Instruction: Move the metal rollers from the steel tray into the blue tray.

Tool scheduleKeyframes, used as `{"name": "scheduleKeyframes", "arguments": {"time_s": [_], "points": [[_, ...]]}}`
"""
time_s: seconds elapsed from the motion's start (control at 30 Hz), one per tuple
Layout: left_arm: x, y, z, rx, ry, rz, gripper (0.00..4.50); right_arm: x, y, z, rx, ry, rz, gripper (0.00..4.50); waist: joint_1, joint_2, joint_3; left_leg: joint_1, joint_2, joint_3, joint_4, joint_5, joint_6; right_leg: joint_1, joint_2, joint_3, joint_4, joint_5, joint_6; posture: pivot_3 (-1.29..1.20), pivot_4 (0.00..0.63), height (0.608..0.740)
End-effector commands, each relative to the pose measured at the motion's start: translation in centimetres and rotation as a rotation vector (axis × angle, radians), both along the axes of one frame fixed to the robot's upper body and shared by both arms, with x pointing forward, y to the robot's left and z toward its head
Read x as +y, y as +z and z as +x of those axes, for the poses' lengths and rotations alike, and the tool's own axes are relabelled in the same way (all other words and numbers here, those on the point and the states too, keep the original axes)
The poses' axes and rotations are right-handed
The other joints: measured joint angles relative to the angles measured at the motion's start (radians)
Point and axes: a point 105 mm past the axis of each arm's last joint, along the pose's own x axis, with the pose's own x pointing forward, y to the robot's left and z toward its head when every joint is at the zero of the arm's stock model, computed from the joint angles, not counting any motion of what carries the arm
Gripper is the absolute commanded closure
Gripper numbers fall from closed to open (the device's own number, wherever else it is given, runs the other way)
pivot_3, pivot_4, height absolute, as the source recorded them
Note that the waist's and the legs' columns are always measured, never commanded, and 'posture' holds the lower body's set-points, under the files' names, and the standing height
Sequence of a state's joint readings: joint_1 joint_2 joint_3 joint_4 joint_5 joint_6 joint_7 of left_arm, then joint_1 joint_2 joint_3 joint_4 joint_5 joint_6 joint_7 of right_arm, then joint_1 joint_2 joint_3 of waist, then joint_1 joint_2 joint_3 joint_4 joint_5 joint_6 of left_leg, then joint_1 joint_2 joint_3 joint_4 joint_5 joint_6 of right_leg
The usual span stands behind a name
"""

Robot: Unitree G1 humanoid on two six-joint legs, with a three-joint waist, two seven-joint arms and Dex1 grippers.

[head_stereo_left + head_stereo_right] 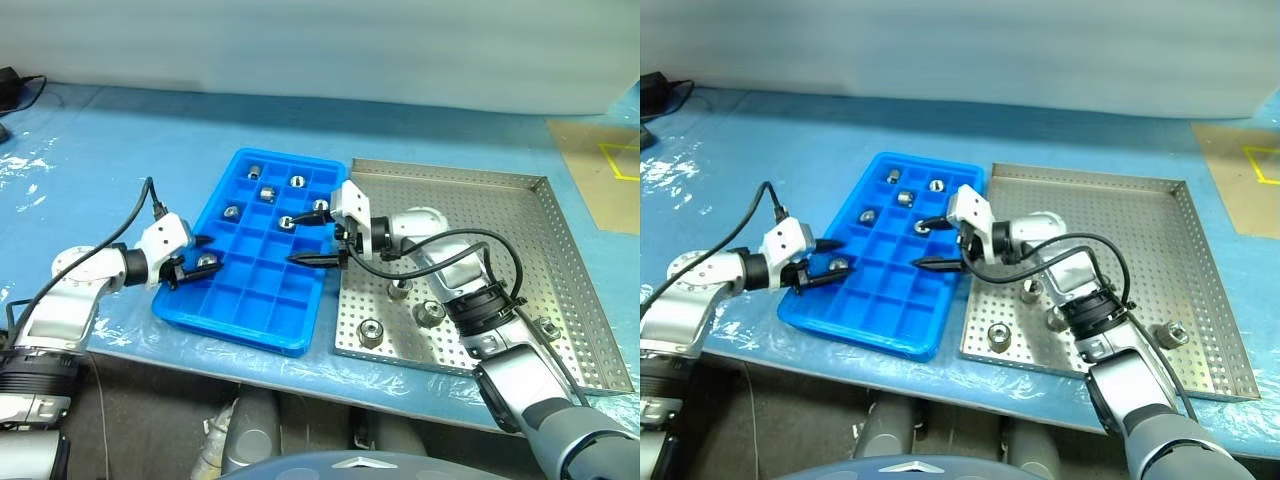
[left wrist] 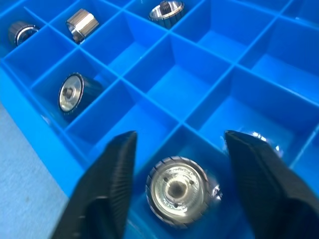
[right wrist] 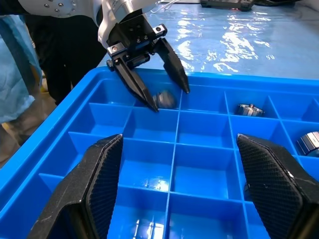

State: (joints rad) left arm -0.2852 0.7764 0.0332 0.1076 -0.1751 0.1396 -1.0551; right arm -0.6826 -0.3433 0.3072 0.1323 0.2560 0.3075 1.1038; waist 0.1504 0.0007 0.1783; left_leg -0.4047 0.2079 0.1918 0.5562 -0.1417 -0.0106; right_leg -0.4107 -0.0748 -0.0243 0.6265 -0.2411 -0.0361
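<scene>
The blue tray [image 1: 243, 328] lies left of the steel tray [image 1: 480, 200]. Several metal rollers [image 1: 267, 193] rest in its far compartments. My left gripper [image 1: 197, 258] is open at the tray's near left edge, and one roller [image 2: 177, 189] lies loose in the compartment between its fingers [image 2: 109, 179]. My right gripper [image 1: 312, 238] hovers open over the blue tray's right side, nothing between its fingers [image 3: 99, 179]. Several rollers [image 1: 430, 313] remain on the steel tray's near part, one [image 1: 545, 327] by its right rim.
A blue plastic sheet [image 1: 110, 150] covers the table. A black device with a cable [image 1: 15, 85] sits at the far left. A brown board with yellow tape [image 1: 600, 170] lies at the far right. The table's front edge [image 1: 200, 355] runs just below both trays.
</scene>
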Motion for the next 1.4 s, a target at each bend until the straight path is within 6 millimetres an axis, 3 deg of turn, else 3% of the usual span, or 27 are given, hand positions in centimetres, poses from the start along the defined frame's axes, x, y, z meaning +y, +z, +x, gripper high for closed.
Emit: {"name": "scheduleKeyframes", "arguments": {"time_s": [0.03,0.2,0.3,0.37,0.43,0.6,0.77,0.9,1.03,1.2,1.4], "points": [[-1.4,1.5,-0.2,-0.023,-0.054,-0.037,0.86,-0.3,1.6,-0.2,-0.056,-0.011,0.042,0.78,-0.001,0.000,0.000,0.000,0.000,0.000,0.000,0.000,0.000,0.000,0.000,0.000,0.000,0.000,0.000,0.18,0.150,0.740],[-3.6,1.6,-0.9,-0.001,-0.164,-0.033,0.86,-1.2,1.9,0.0,-0.066,-0.052,0.042,0.78,-0.002,0.000,0.000,-0.001,0.000,0.000,0.000,0.000,-0.001,0.000,0.000,0.000,0.000,0.000,0.000,0.14,0.150,0.740],[-6.4,1.0,-2.1,0.037,-0.291,-0.046,0.86,-2.0,1.8,0.3,-0.070,-0.090,0.038,0.78,-0.003,0.000,0.000,0.000,0.000,0.000,0.000,0.001,-0.001,0.000,0.000,0.000,0.000,0.000,0.000,0.07,0.150,0.740],[-9.0,1.7,-0.9,0.002,-0.332,-0.104,0.86,-3.1,2.1,0.6,-0.077,-0.149,0.041,0.78,0.001,0.001,0.000,0.000,0.000,0.001,0.001,0.001,-0.001,0.000,0.000,0.001,0.000,0.000,0.000,0.03,0.150,0.740],[-11.0,2.5,1.6,-0.067,-0.330,-0.117,0.86,-4.6,2.5,1.0,-0.097,-0.222,0.037,0.78,0.003,0.000,0.000,-0.001,0.000,0.004,0.001,0.002,-0.003,0.002,-0.001,0.000,0.000,0.000,0.000,-0.02,0.150,0.740],[-13.8,3.7,4.8,-0.119,-0.395,-0.116,0.86,-9.0,3.6,1.2,-0.134,-0.393,0.021,0.78,-0.037,0.000,0.000,0.000,-0.001,0.004,0.007,0.002,-0.003,0.005,-0.001,0.003,0.000,0.004,0.003,-0.17,0.150,0.740],[-17.0,2.8,5.4,-0.085,-0.566,-0.069,0.86,-13.7,3.5,-0.6,-0.138,-0.593,-0.008,0.78,-0.083,0.000,-0.001,0.000,-0.002,0.004,0.007,0.000,0.001,0.005,0.001,0.003,-0.003,0.004,0.004,-0.34,0.150,0.740],[-18.8,2.5,5.0,-0.079,-0.661,-0.056,0.86,-14.9,3.2,-2.1,-0.123,-0.676,-0.007,0.78,-0.123,0.000,-0.001,-0.001,-0.002,0.005,0.007,-0.001,0.008,0.004,0.001,0.003,-0.004,0.006,0.008,-0.44,0.150,0.740],[-23.2,3.8,4.4,-0.142,-0.771,-0.103,0.86,-16.2,1.9,-4.9,-0.085,-0.798,-0.011,0.78,-0.137,0.000,-0.001,-0.001,-0.002,0.007,0.008,-0.004,0.012,0.006,0.001,0.003,-0.006,0.004,0.004,-0.55,0.150,0.740],[-24.9,2.6,3.3,-0.082,-0.872,-0.029,0.86,-16.5,1.4,-6.3,-0.072,-0.870,-0.009,0.78,-0.182,0.000,-0.001,0.001,-0.002,0.007,0.012,-0.007,0.013,0.008,-0.001,0.007,-0.009,0.005,0.006,-0.63,0.150,0.740],[-24.5,1.1,3.0,-0.005,-0.910,0.074,0.86,-16.8,1.5,-6.9,-0.079,-0.918,-0.009,0.78,-0.225,0.001,-0.001,0.001,-0.002,0.006,0.015,-0.008,0.014,0.009,0.000,0.009,-0.009,0.006,0.008,-0.67,0.150,0.740]]}}
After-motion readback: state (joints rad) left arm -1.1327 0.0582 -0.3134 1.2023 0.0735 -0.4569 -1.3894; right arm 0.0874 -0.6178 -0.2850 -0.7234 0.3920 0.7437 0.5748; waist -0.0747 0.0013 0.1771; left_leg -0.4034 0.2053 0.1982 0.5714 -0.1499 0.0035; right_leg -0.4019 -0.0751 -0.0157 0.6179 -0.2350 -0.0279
